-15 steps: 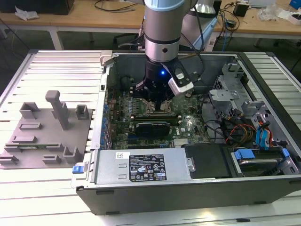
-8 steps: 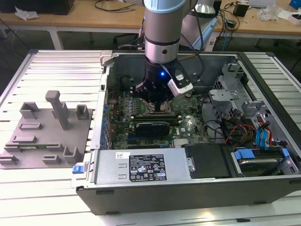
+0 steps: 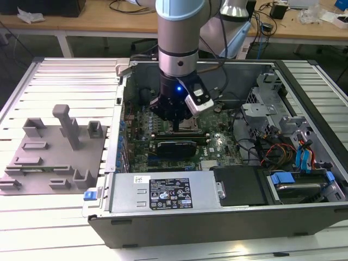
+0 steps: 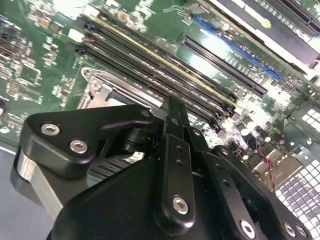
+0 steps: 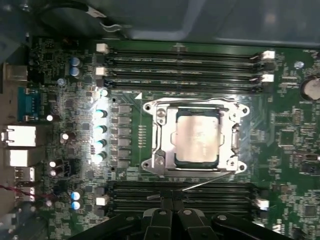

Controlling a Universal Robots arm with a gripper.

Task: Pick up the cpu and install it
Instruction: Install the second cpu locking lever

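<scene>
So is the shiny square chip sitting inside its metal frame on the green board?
Yes, in the first wrist view the cpu lies flat within the socket frame.

A white-and-black label point(image 3: 170, 193) sits on the grey power supply point(image 3: 163, 190) at the near edge of the open computer case point(image 3: 217, 217) in the exterior view; it carries lines of print and what look like certification marks, but none can be made out. Fine white markings speckle the motherboard point(image 5: 280, 135) in both wrist views, equally unreadable.
</scene>
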